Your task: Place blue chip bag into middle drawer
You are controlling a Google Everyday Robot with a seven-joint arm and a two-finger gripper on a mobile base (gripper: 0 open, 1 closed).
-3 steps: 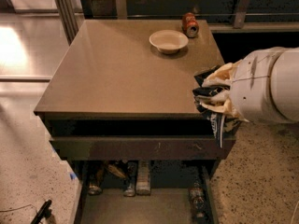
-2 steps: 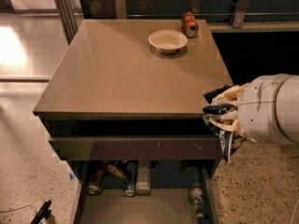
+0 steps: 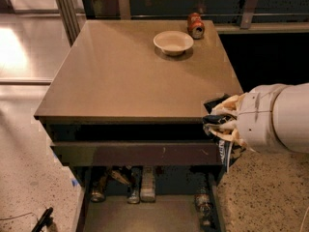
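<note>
Over at the right edge of the frame, the gripper point(image 3: 221, 122) is hanging just off the front right corner of the cabinet point(image 3: 120, 76), at the end of a fat white arm point(image 3: 277, 119) reaching in from the right. Its pale fingers point(image 3: 231, 111) are clamping tight on the blue chip bag point(image 3: 225, 150), which is bunching up between them, with a crumpled navy tail with white lettering dangling below the grip.

The bag is hovering in the air beside the cabinet's front edge, higher than the upper drawer point(image 3: 135, 153), whose long dark-brown front is sticking out a little. Below that, at the bottom of the frame, the middle drawer point(image 3: 145, 215) is standing pulled out, its dull grey-brown floor facing up. A few bottles and cans point(image 3: 141, 183) are lying along its back. The bag is sitting above and to the right of that drawer, not inside it.

On the cabinet top, toward the upper middle of the frame, a pale bowl point(image 3: 173, 42) is sitting, and a red-orange soda can point(image 3: 195, 25) is sitting just behind it to the right, near the back edge.
</note>
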